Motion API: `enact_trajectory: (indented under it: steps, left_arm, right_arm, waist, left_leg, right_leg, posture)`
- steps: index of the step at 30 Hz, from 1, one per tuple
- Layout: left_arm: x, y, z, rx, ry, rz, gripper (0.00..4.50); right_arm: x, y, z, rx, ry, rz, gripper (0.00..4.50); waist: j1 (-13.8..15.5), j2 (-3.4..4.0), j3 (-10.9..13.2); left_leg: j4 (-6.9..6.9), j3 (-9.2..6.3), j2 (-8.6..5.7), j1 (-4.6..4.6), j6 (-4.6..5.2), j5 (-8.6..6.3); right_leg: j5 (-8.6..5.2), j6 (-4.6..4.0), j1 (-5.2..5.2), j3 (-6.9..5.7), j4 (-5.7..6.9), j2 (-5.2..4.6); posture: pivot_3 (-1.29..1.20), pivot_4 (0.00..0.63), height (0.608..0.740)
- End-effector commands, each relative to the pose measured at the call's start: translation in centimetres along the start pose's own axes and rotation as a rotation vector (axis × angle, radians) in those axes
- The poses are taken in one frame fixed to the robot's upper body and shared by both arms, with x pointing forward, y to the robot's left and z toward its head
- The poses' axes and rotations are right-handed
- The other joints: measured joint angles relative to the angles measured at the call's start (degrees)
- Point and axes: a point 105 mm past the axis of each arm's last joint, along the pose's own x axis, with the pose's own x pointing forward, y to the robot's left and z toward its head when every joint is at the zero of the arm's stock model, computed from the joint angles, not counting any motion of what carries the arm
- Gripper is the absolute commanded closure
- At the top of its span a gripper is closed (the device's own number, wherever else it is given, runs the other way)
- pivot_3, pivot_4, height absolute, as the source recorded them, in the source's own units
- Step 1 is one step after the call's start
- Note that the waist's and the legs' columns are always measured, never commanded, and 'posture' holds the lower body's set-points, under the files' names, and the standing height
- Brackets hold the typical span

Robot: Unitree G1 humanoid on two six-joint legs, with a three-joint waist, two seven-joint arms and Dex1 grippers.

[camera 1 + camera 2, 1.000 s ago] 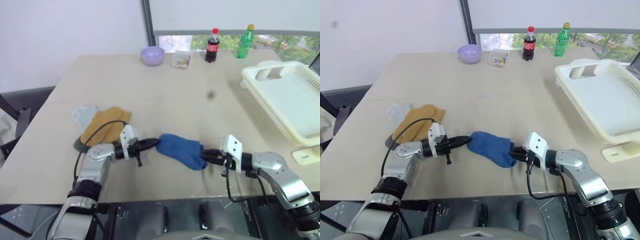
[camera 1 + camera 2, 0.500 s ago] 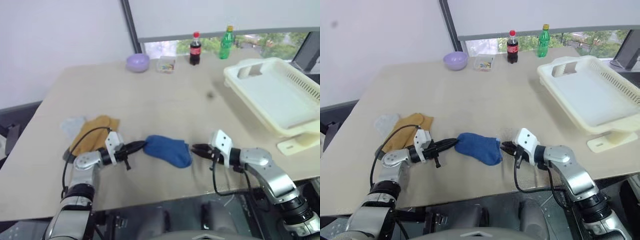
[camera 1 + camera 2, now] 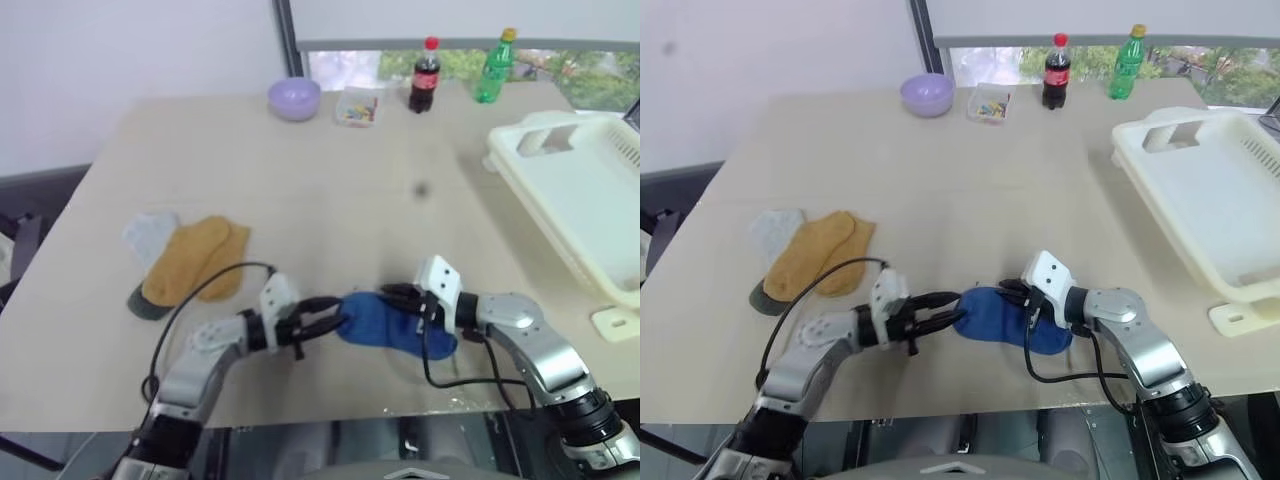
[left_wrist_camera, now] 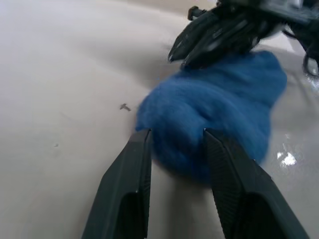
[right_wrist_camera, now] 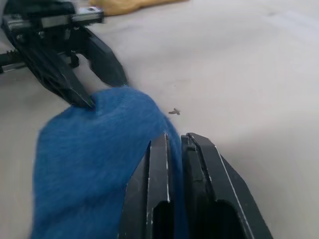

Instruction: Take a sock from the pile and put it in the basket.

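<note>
Looking across the table [image 3: 300, 170], I have the basket [image 3: 570, 200] far off on my right side, well apart from the blue sock [image 3: 385, 322] lying near the front edge. The rest of the pile [image 3: 185, 258] sits to my left. The sock's long axis runs left to right between both arms — the right gripper [image 3: 395, 297] is clenched on its upper edge, pointing inward and slightly down. The left gripper [image 3: 328, 310] has its jaws parted, straddling the sock's near tip, lying almost level.
</note>
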Motion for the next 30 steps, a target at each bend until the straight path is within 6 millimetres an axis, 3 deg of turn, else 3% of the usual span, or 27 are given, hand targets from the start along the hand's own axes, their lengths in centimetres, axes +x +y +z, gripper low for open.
enact_trajectory:
  steps: [1, 5, 14, 20, 30]
  left_arm:
    - [0.5, -0.1, 4.6, 0.029, -0.007, 0.016, 2.78]
    - [0.7, -0.5, 6.8, 0.020, 0.009, 0.018, 2.78]
    - [0.8, -1.0, 7.3, -0.002, 0.036, 0.022, 2.78]
    - [0.0, 0.0, 6.0, -0.014, 0.070, 0.050, 2.78]
    - [-1.0, 0.7, 1.4, -0.038, 0.130, 0.064, 2.78]
  right_arm:
    - [-0.1, 0.9, 1.9, -0.042, -0.070, 0.052, 4.08]
    - [-1.1, 0.9, 2.1, -0.051, -0.072, 0.071, 4.08]
    - [-3.0, 1.7, 2.7, -0.068, -0.074, 0.108, 4.08]
    - [-4.6, 2.5, 2.2, -0.063, -0.050, 0.123, 4.08]
    - [-5.1, 1.7, -2.3, -0.001, 0.098, 0.043, 4.08]
  waist:
    - [-0.3, -0.42, 0.4]
    - [-0.8, -0.74, 0.8]
    - [-0.2, -1.15, 1.5]
    - [-0.2, -1.14, 1.6]
    - [-0.1, -1.14, 1.6]
  left_leg:
    - [0.07, -0.01, -0.02, -0.13, 0.00, 0.00]
    - [0.10, -0.07, -0.12, -0.24, 0.33, -0.20]
    - [0.42, -0.28, -0.11, -0.27, 0.41, -0.25]
    - [0.95, -0.41, -0.12, -0.39, 0.43, -0.26]
    - [1.00, -0.41, -0.09, -0.36, 0.43, -0.25]
  right_leg:
    - [0.02, 0.00, -0.04, 0.00, -0.09, -0.01]
    - [-0.01, 0.08, -0.02, 0.05, -0.35, -0.02]
    - [-0.13, 0.26, -0.02, -0.08, -0.02, 0.01]
    - [-0.12, 0.27, 0.03, 0.00, 0.31, 0.10]
    - [-0.04, 0.13, 0.05, 0.16, 0.36, 0.26]
  posture:
    - [0.00, 0.150, 0.730]
    - [0.00, 0.150, 0.730]
    - [0.00, 0.150, 0.730]
    - [0.00, 0.150, 0.730]
    - [0.00, 0.150, 0.730]
